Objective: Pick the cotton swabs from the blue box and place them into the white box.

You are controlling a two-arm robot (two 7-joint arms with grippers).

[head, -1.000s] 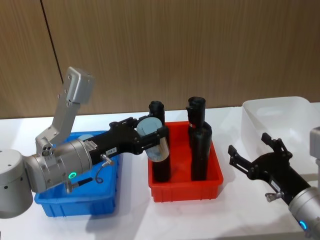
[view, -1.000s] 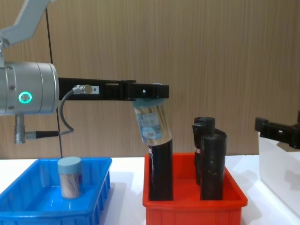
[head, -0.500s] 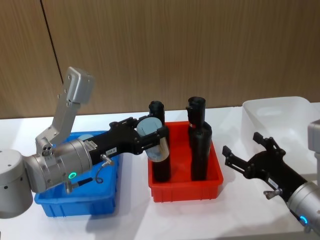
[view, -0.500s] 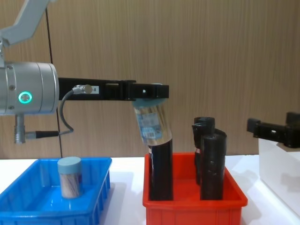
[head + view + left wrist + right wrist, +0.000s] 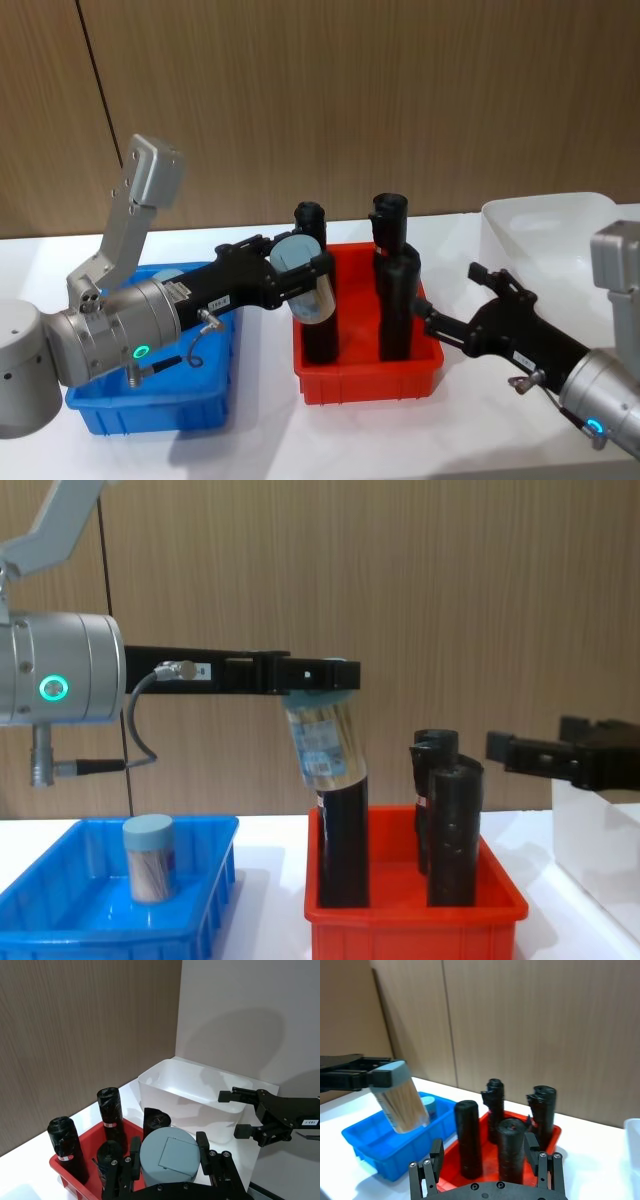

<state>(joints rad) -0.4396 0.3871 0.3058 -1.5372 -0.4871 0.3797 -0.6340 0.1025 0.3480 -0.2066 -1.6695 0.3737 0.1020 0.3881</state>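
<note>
My left gripper [image 5: 300,268] is shut on the lid end of a cotton swab tub [image 5: 312,292], a clear tub with a pale blue-grey lid [image 5: 167,1156]. It holds the tub tilted in the air over the left part of the red bin [image 5: 370,385]; the chest view shows the same tub [image 5: 325,742]. A second tub of cotton swabs [image 5: 148,857] stands upright in the blue box [image 5: 60,930]. My right gripper [image 5: 452,297] is open and empty, hovering between the red bin and the white box [image 5: 540,225], its fingers pointing toward the held tub [image 5: 400,1097].
Four tall black bottles [image 5: 388,225] stand in the red bin in the middle of the white table, just under and beside the held tub. The blue box [image 5: 150,415] lies at the left, the white box [image 5: 590,830] at the right. A wooden wall runs behind.
My right gripper has moved left, away from the white box and up to the red bin's right side. The left gripper and its tub have stayed still.
</note>
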